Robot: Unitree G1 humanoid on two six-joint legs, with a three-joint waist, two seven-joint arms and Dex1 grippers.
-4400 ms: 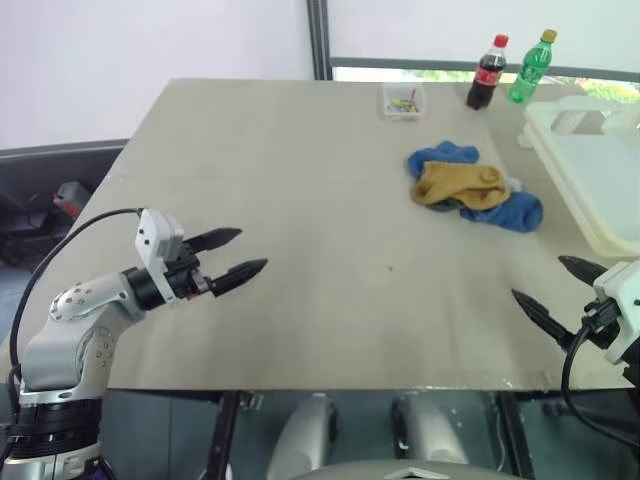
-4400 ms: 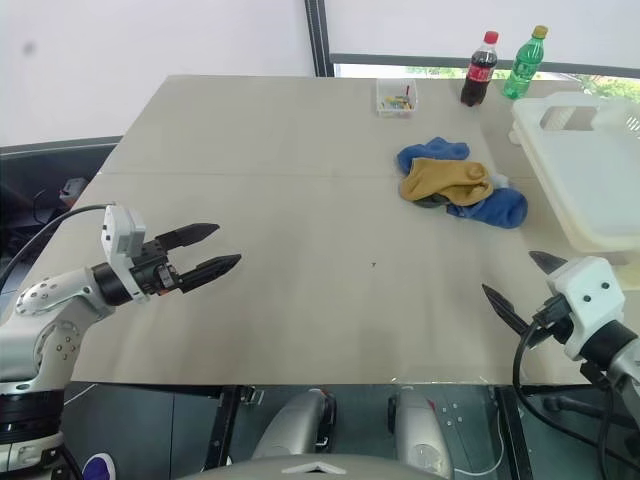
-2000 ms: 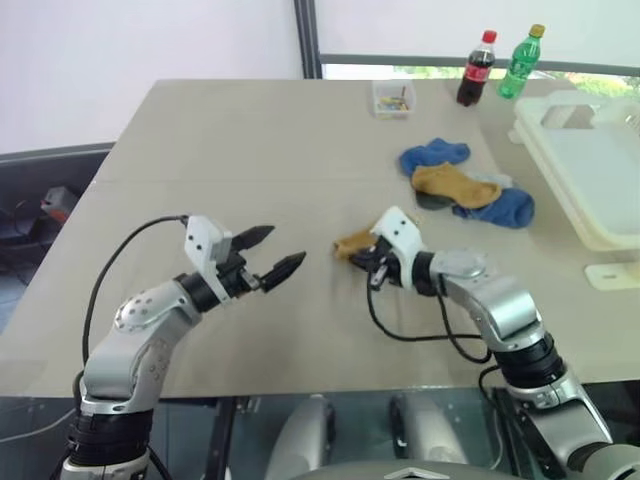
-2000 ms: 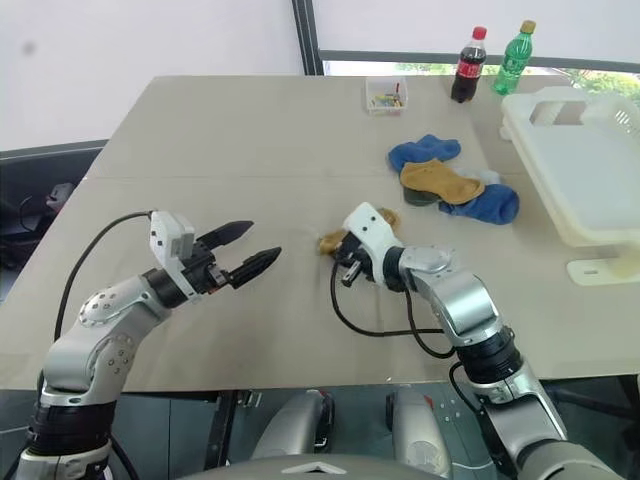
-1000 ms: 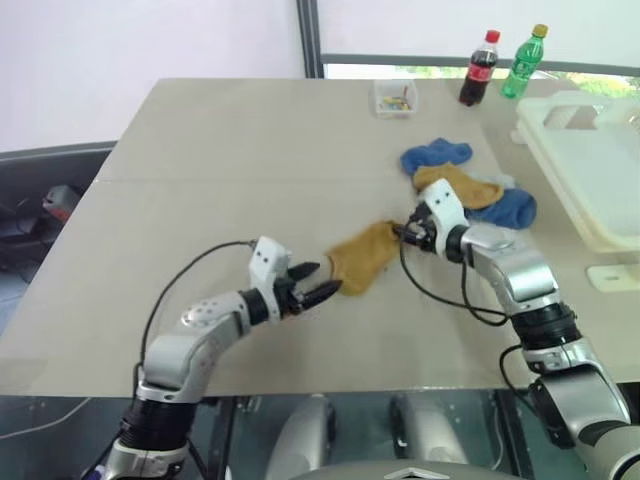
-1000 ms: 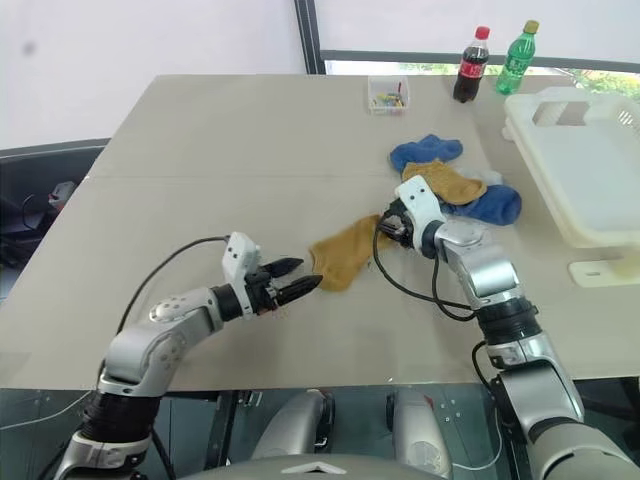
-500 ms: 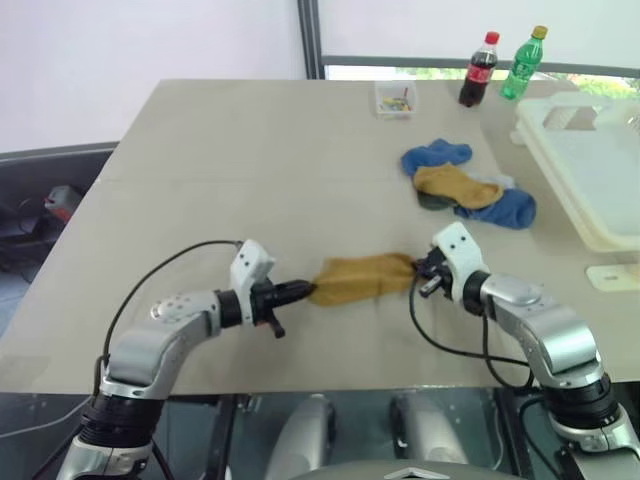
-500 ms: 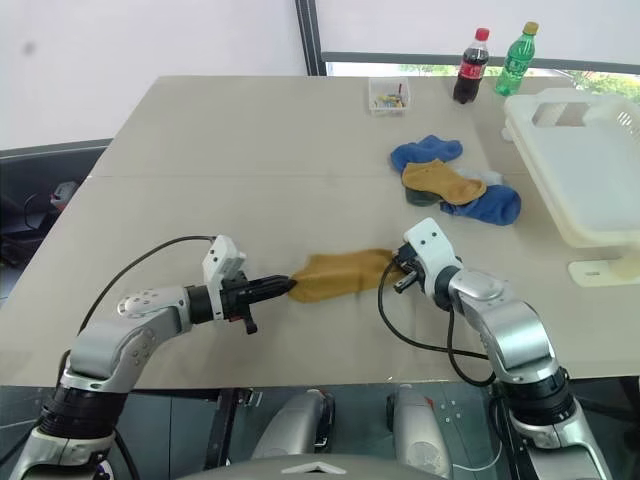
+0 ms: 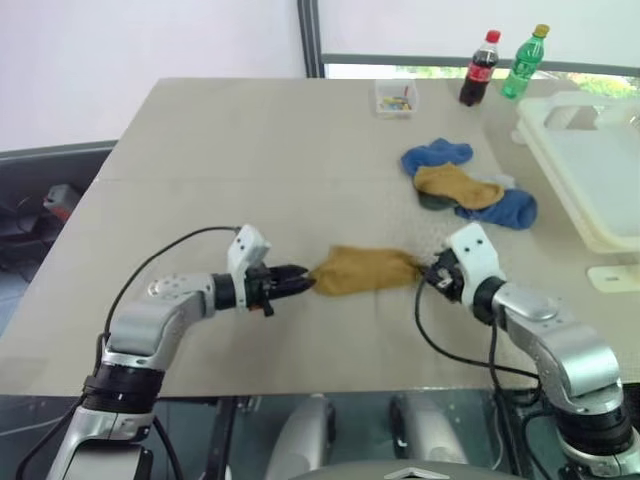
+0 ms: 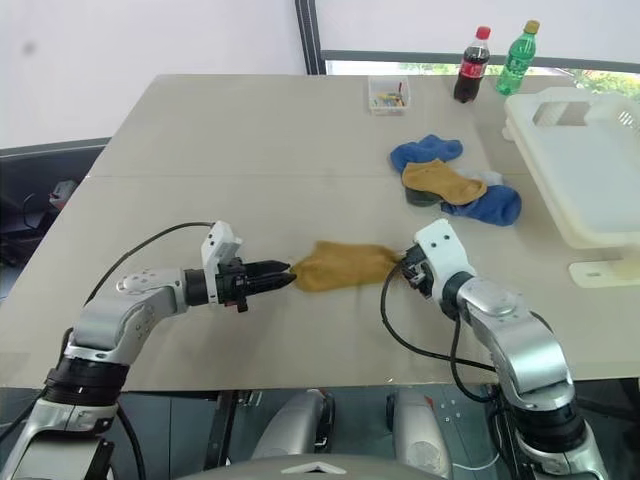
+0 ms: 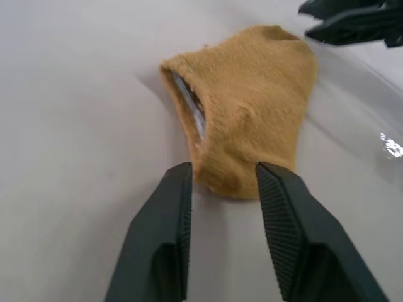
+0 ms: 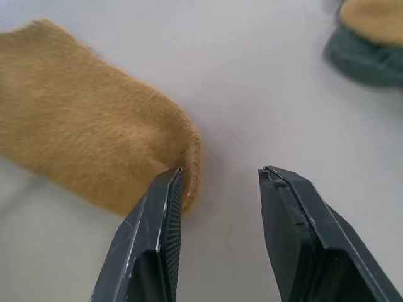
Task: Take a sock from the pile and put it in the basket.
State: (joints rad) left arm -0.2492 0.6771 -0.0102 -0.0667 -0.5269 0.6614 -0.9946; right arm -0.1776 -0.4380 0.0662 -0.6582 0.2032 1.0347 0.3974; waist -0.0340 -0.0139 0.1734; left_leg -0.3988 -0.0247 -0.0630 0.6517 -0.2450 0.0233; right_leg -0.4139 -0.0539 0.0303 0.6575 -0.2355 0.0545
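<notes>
A mustard sock (image 9: 362, 269) lies flat at the table's (image 9: 200, 150) centre; my left hand (image 11: 223, 189) and right hand (image 12: 219, 179) sit open at its ends, gripping nothing.

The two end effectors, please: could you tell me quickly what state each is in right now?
Left end effector: open, around the yellow sock's end, not gripping.
Right end effector: open, holding nothing, beside the sock.
</notes>
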